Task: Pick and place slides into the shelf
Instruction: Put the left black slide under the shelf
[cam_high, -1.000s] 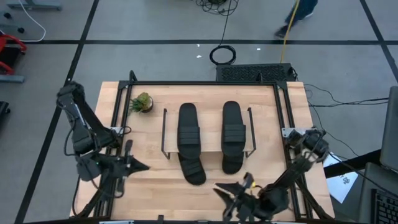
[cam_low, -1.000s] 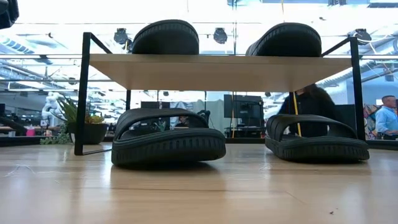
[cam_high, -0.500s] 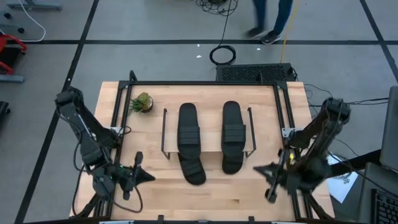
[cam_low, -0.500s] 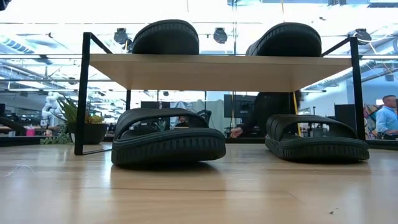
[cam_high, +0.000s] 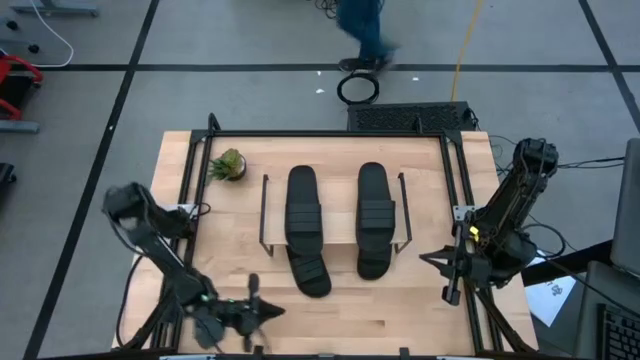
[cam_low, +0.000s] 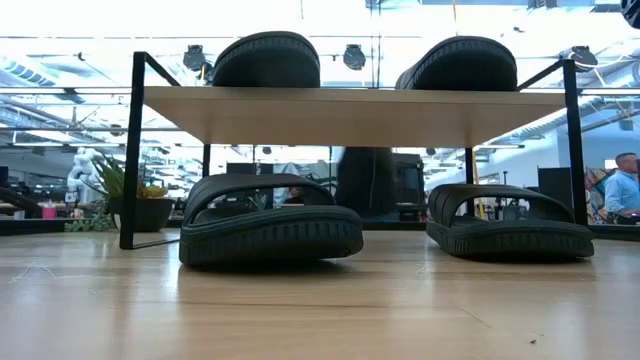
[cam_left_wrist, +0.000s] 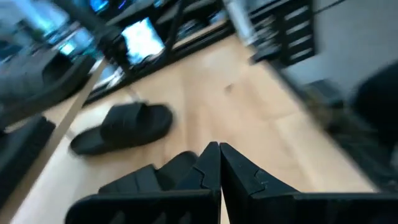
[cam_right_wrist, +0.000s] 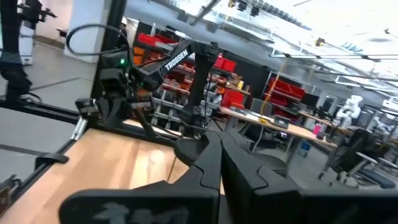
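Dark left gripper (cam_high: 262, 312) low over the near edge of the desk (cam_high: 400, 310), left of centre, fingers (cam_left_wrist: 208, 163) pressed together in the left wrist view, holding nothing. Just beyond it in that view, one slide (cam_left_wrist: 123, 126) lying flat on the light wood. Right gripper (cam_high: 447, 281) at the right edge of the desk, near the black frame, fingers (cam_right_wrist: 214, 155) likewise closed tight and empty; pointed across toward the left arm, seen far off in the right wrist view.

Between the two arms, at the middle of the desk, the shelf (cam_high: 340, 232): a light wooden board on thin black wire sides. On the top board, two black slides side by side, the left one (cam_high: 302, 202) and the right one (cam_high: 376, 202), pointing far to near. Under the board, on the desk itself, two more: the left lower slide (cam_high: 311, 268) sticking out well past the near edge of the board and angled slightly right, the right lower slide (cam_high: 374, 261) sticking out less. Both lower ones flat on their soles in the low view, well apart from each other.

Small potted plant (cam_high: 228, 165) at the far left corner of the desk, left of the shelf. Person (cam_high: 362, 28) walking on the floor beyond the far edge.
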